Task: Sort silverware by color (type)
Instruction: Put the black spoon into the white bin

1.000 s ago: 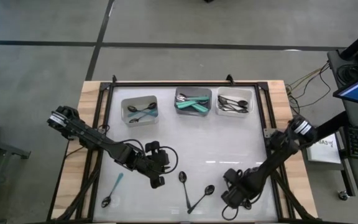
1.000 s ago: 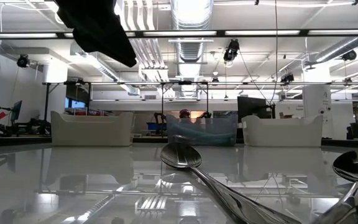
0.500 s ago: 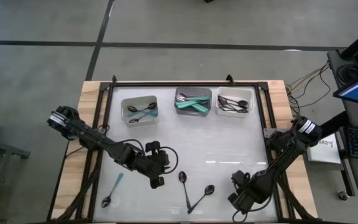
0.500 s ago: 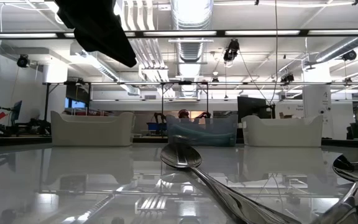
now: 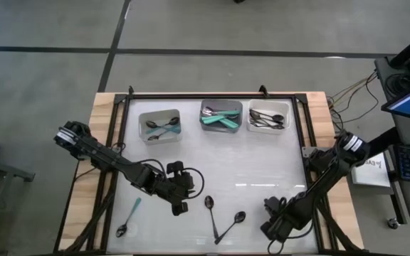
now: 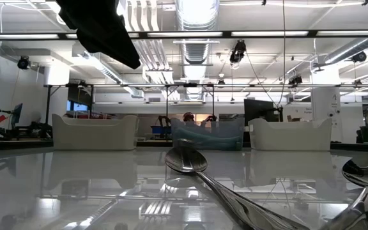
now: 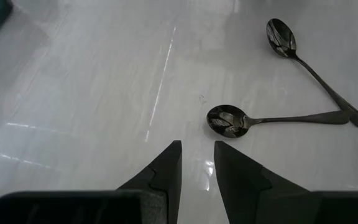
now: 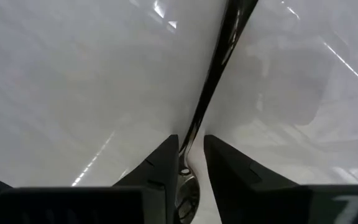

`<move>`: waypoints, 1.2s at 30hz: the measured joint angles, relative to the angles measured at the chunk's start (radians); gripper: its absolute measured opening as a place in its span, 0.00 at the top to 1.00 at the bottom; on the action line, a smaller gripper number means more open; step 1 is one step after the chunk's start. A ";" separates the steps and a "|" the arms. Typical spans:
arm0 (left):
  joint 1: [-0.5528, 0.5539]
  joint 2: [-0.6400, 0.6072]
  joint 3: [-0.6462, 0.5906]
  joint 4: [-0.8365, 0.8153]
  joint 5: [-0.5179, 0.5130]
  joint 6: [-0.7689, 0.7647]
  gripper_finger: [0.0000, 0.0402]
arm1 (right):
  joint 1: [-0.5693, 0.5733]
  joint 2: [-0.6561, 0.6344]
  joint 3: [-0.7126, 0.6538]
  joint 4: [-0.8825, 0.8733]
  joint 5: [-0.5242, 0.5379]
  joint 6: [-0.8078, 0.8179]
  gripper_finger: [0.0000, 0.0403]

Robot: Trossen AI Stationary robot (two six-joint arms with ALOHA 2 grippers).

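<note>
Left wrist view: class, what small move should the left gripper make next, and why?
Probably ease the left gripper forward and down over the nearer black spoon. Its fingers stand slightly apart with nothing between them, and that spoon lies flat just ahead, its handle end meeting the second black spoon. The right gripper sits by the table's front right.

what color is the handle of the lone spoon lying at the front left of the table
Teal-green; the spoon shows best in the high view, where its bowl end looks dark.

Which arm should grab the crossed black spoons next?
Left. The left gripper is empty, right beside the crossed black spoons. The right gripper sits farther off and is just closing on another spoon.
</note>
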 joint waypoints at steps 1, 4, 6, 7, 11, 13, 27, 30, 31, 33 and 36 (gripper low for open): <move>0.000 0.000 0.000 0.000 0.000 0.000 0.81 | 0.000 0.000 -0.005 0.000 0.000 -0.002 0.83; 0.000 0.000 0.000 0.000 0.000 0.000 0.81 | 0.000 0.000 -0.014 -0.003 -0.001 -0.017 0.89; 0.000 0.000 0.000 0.000 0.000 0.000 0.81 | 0.000 0.000 -0.014 -0.007 -0.001 -0.031 0.95; 0.000 0.000 0.000 0.000 0.000 0.000 0.81 | 0.000 -0.002 -0.015 -0.007 0.000 -0.038 0.96; 0.000 0.000 0.000 0.001 0.000 0.000 0.81 | -0.013 -0.028 -0.017 -0.006 -0.005 -0.068 0.97; 0.000 0.000 0.000 0.005 0.000 0.000 0.81 | -0.027 -0.055 -0.022 -0.035 0.030 -0.090 0.97; 0.001 0.000 0.000 0.026 0.000 -0.003 0.81 | -0.343 -0.361 -0.021 -0.515 0.435 -0.403 0.98; 0.003 0.000 0.000 0.030 0.000 -0.004 0.81 | -0.496 -0.431 -0.020 -0.537 0.558 -0.555 0.98; 0.003 0.000 0.000 0.030 0.000 -0.004 0.81 | -0.553 -0.449 -0.020 -0.540 0.589 -0.618 0.98; 0.003 0.000 0.000 0.032 -0.001 -0.004 0.81 | -0.678 -0.475 -0.020 -0.533 0.632 -0.750 0.98; 0.004 0.000 0.000 0.035 -0.001 -0.004 0.81 | -0.882 -0.493 -0.020 -0.527 0.669 -0.936 0.98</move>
